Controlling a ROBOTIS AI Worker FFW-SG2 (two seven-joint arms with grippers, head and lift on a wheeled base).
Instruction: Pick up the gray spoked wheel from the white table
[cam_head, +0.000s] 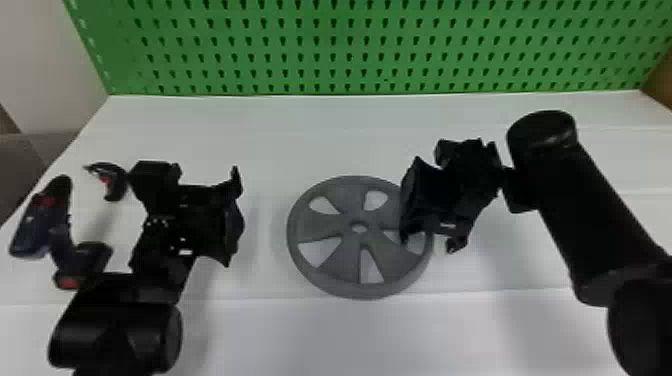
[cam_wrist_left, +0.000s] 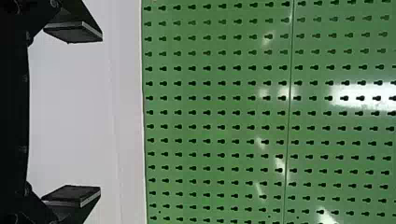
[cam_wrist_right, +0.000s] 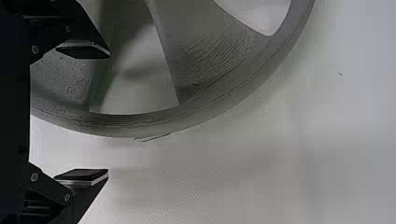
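Note:
The gray spoked wheel (cam_head: 345, 260) lies flat on the white table (cam_head: 320, 335) near the middle. My right gripper (cam_head: 430, 240) is over the wheel's right edge in the head view. In the right wrist view, my right gripper (cam_wrist_right: 108, 114) stands open, one finger over the spokes and the other outside the rim of the wheel (cam_wrist_right: 210, 60). Left of the wheel, apart from it, is my left gripper (cam_head: 237, 215); in the left wrist view, this left gripper (cam_wrist_left: 100, 114) is open with nothing between its fingers.
A dark cordless tool with red parts (cam_head: 40, 225) is at the table's left edge, beside the left arm. A green pegboard (cam_head: 350, 50) rises along the back of the table. The right arm (cam_head: 585, 215) spans the right side.

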